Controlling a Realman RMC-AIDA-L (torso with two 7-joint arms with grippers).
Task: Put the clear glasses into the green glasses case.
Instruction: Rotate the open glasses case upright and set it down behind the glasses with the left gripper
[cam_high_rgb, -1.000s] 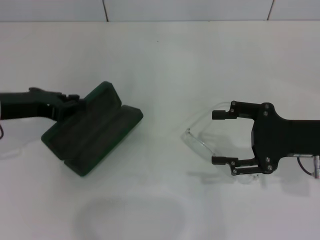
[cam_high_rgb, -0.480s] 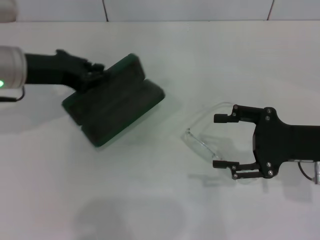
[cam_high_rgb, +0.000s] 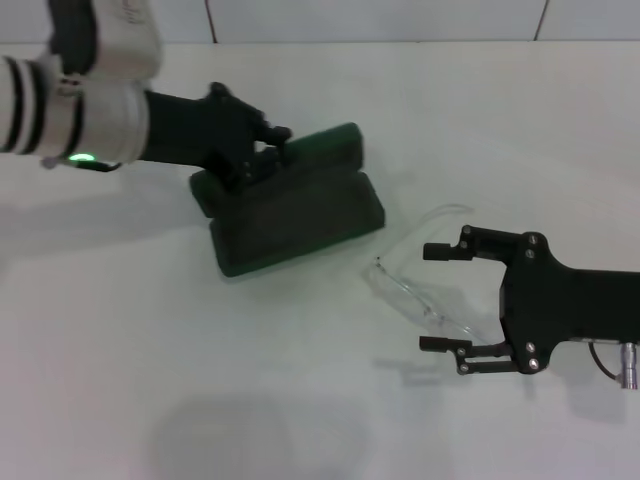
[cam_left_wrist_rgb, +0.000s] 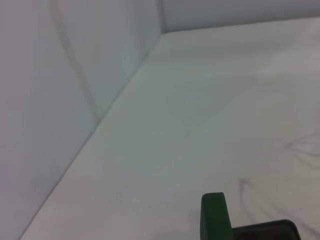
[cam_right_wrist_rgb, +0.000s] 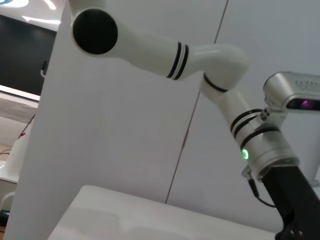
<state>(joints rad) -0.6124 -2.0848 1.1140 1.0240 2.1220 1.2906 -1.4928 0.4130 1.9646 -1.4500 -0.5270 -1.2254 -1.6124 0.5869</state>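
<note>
Carried rightward, the green glasses case (cam_high_rgb: 295, 200) hangs clamped in the left gripper (cam_high_rgb: 262, 152); right gripper (cam_high_rgb: 440, 297) gapes above the clear glasses (cam_high_rgb: 415, 295)

left gripper (cam_high_rgb: 262, 150) gripping green glasses case (cam_high_rgb: 295, 205), seemingly lifted

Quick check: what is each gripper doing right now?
Left gripper: shut on the green glasses case.
Right gripper: open, above the clear glasses.
</note>
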